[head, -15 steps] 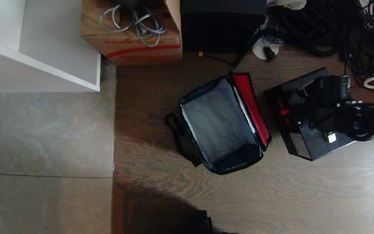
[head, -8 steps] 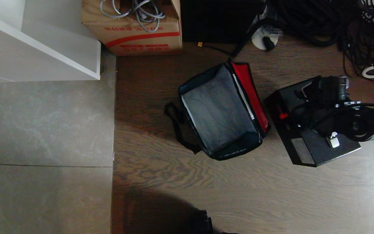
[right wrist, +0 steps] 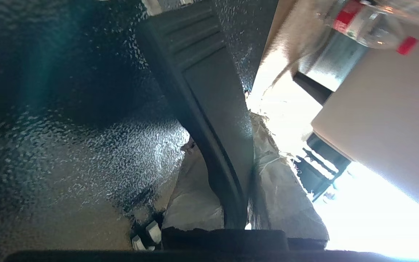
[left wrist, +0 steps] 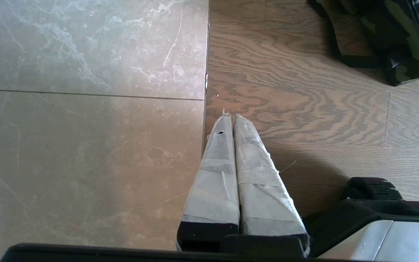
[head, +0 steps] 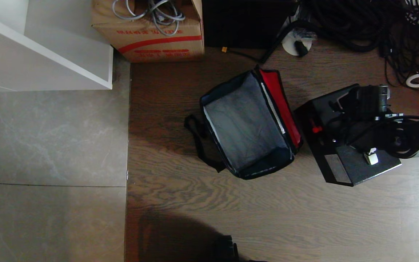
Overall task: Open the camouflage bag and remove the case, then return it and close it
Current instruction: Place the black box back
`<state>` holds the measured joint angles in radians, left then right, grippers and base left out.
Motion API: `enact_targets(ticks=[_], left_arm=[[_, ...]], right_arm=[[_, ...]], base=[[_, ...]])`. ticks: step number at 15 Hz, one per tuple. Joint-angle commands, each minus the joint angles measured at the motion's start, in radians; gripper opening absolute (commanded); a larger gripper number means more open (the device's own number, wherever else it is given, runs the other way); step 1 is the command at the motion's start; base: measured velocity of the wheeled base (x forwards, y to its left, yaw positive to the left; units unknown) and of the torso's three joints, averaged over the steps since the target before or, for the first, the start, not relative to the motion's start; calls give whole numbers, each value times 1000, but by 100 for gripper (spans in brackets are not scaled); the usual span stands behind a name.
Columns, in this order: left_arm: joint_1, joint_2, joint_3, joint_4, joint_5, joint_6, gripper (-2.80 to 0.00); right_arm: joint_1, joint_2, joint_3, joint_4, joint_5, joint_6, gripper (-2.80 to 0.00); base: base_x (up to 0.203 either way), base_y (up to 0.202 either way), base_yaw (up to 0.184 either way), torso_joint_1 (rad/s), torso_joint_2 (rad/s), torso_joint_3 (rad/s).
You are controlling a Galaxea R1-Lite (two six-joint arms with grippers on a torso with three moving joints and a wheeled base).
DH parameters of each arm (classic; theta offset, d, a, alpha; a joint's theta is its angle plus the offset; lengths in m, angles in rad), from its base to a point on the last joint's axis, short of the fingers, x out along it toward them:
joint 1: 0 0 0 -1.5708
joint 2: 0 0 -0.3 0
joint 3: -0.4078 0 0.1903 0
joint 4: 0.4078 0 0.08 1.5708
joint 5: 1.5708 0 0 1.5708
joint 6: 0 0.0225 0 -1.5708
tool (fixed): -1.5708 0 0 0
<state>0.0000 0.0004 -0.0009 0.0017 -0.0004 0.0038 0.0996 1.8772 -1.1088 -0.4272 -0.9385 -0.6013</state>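
Head view: right claw [head: 355,125] clamps case [head: 355,167] handle; camouflage bag [head: 247,127] open.

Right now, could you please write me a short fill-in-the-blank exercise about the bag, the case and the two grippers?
1. The camouflage bag stands open on the wooden floor, and its grey interior is ____.
2. The case sits outside the bag, on the side of the lid lining coloured ____.
3. The right gripper is shut on the case's ____.
4. The left gripper, away from the bag, is ____.

Missing words: empty; red; handle; shut
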Motion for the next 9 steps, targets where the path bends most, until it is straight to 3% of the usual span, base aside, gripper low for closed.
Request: enact_targets(ticks=[1, 9], left_arm=[[0, 1, -1, 0, -1, 1, -280], [0, 0, 1, 0, 0, -1, -280]], right_arm=[[0, -4, -2, -4, -5, -3, -280], [2, -3, 1, -4, -6, -4, -280]], base=[[0, 0, 0, 0, 0, 0], [0, 0, 0, 0, 0, 0]])
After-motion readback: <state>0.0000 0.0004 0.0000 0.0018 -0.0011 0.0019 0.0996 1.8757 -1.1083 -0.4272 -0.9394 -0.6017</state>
